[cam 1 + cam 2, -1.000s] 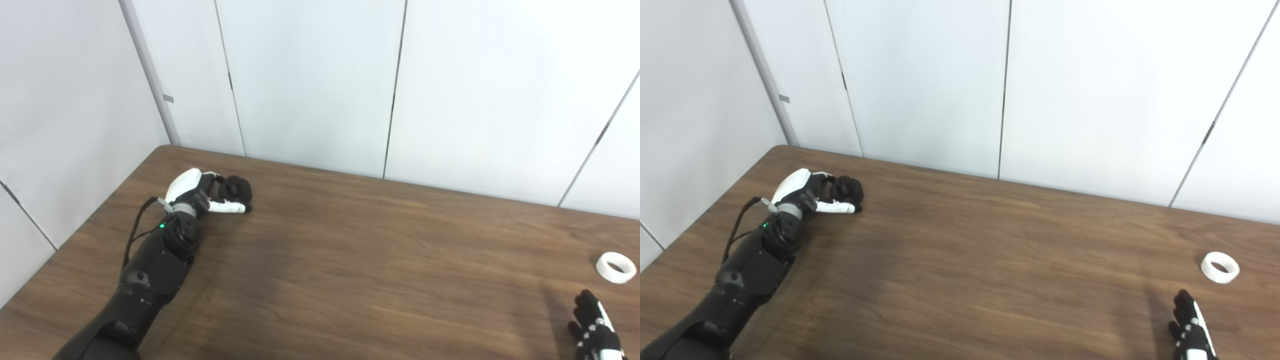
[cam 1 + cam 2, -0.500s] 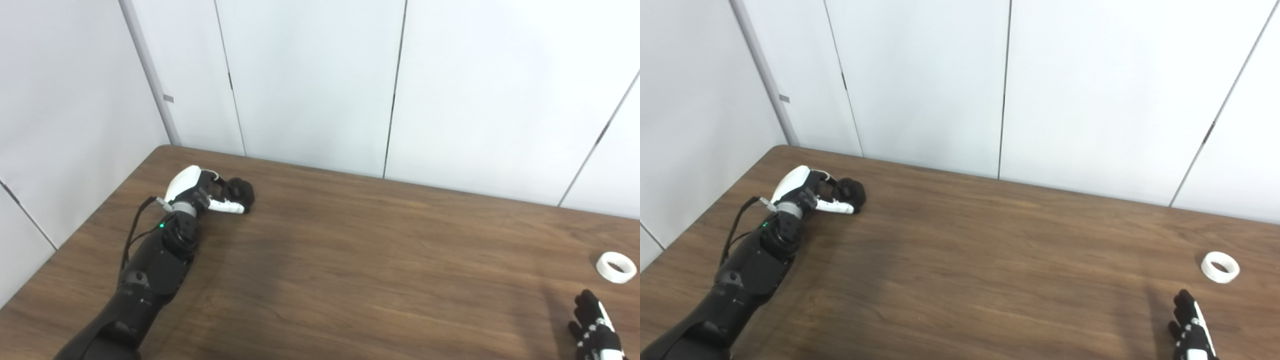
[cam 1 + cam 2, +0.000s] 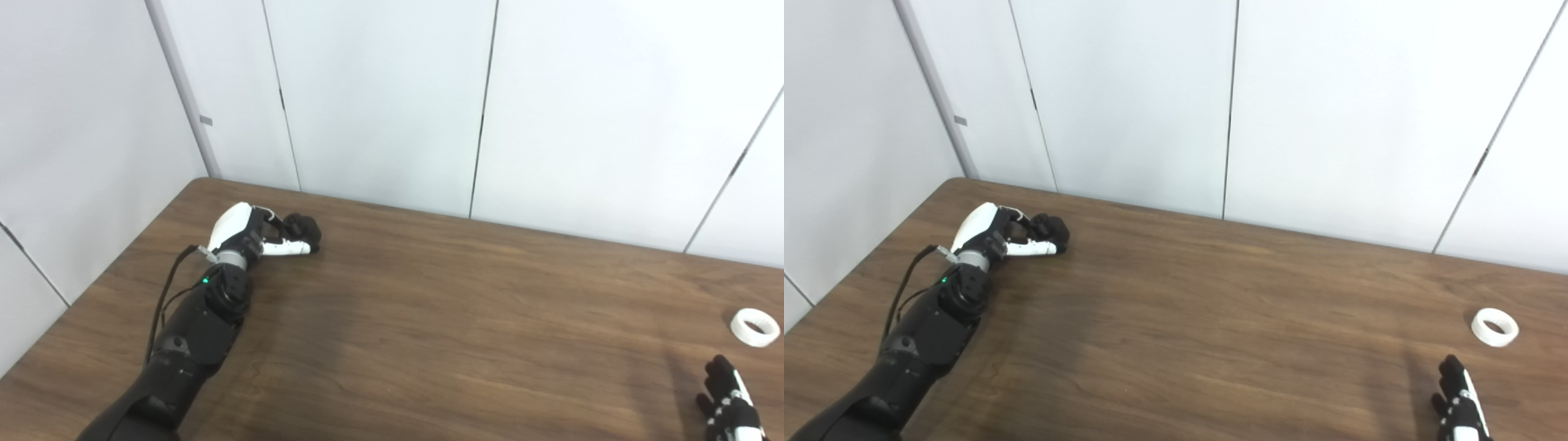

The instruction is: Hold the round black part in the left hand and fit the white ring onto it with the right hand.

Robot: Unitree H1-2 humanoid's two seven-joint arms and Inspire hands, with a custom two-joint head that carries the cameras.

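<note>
Gripping round black part (image 3: 304, 228), left hand (image 3: 254, 234) at 10 o'clock; right hand (image 3: 729, 398) open, empty. White ring (image 3: 756, 327) likely light, rigid; pinch outer rim.

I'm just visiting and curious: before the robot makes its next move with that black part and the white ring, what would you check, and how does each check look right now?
1. Left hand closed around the black part: ok.
2. Part lifted off the table: cannot tell; it sits low, near the surface.
3. Ring lying flat and in the open: ok.
4. Right hand holding the ring: not ok; it is apart from it, nearer the camera.
5. Right hand's fingers apart for a grasp: ok.
6. Bare table between the hands: ok.
</note>
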